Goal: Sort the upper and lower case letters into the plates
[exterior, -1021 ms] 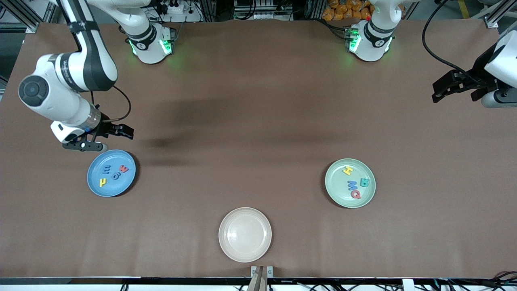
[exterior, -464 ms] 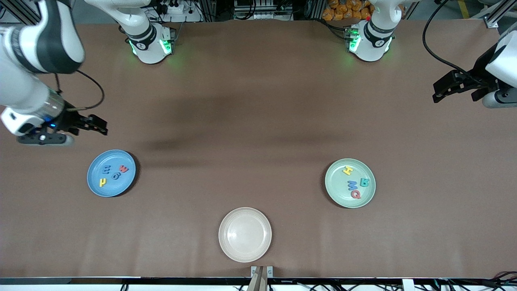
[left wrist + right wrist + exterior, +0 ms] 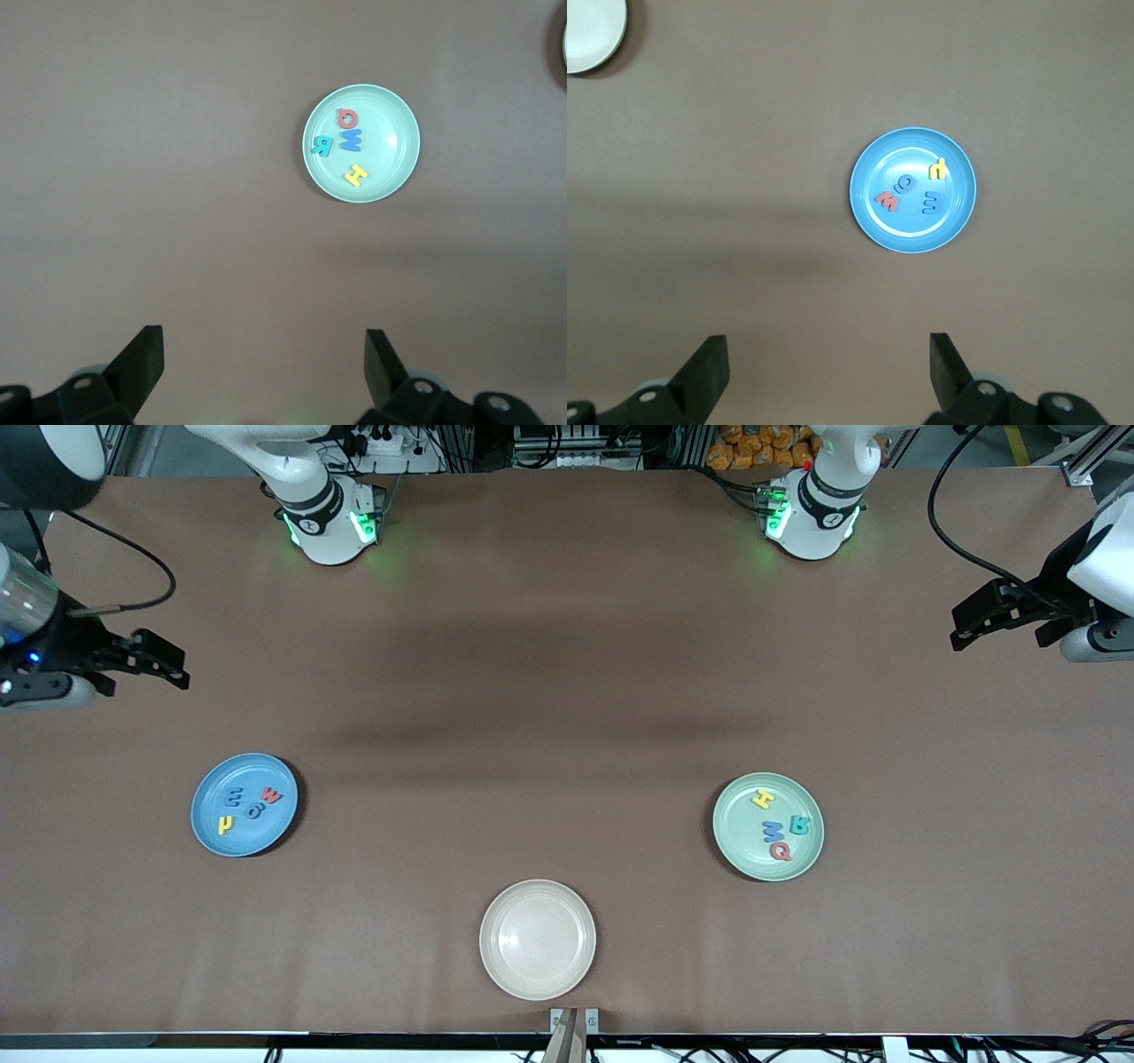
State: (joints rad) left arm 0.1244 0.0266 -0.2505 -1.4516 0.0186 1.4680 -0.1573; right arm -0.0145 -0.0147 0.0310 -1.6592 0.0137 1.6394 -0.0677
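Observation:
The blue plate (image 3: 244, 804) lies toward the right arm's end of the table and holds several small letters (image 3: 251, 806) in red, blue and yellow; it also shows in the right wrist view (image 3: 913, 189). The pale green plate (image 3: 768, 826) lies toward the left arm's end and holds several letters (image 3: 777, 826) in yellow, blue, teal and red; it also shows in the left wrist view (image 3: 361, 143). My right gripper (image 3: 164, 662) is open and empty, high over bare table at the right arm's end. My left gripper (image 3: 974, 622) is open and empty, high over bare table at the left arm's end.
A cream-beige plate (image 3: 538, 939) with nothing in it lies near the table's front edge, nearer to the camera than both other plates. The brown table (image 3: 567, 691) is bare between the plates and the arm bases.
My right arm has risen and drawn away from the blue plate toward the table's end at the right arm's side. The left arm has not moved.

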